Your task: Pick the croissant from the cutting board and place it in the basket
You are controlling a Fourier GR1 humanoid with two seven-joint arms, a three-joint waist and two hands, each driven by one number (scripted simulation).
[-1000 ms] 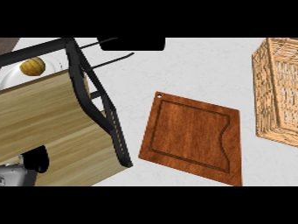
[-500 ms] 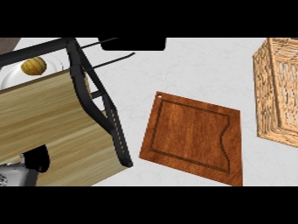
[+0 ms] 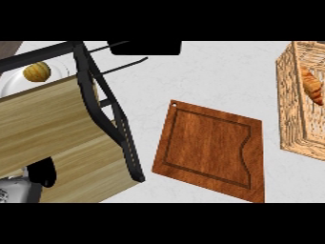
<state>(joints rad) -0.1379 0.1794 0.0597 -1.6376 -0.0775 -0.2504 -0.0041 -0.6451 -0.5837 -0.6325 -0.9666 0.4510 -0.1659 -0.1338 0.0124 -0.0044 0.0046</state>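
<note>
Since 0.5 s ago a croissant [image 3: 312, 86] has appeared inside the basket [image 3: 296, 125], against its wall, and the cutting board [image 3: 210, 148] lies bare. Neither hand shows clearly, so I cannot tell their state. Little risk remains unless a retreating arm nudges the basket.

Head view, lower left corner: the grey left forearm [image 3: 4, 191] enters from the view's lower edge, angled up and to the right. Just beyond its end a small dark part of the left hand [image 3: 44, 172] shows; its pose cannot be made out.
</note>
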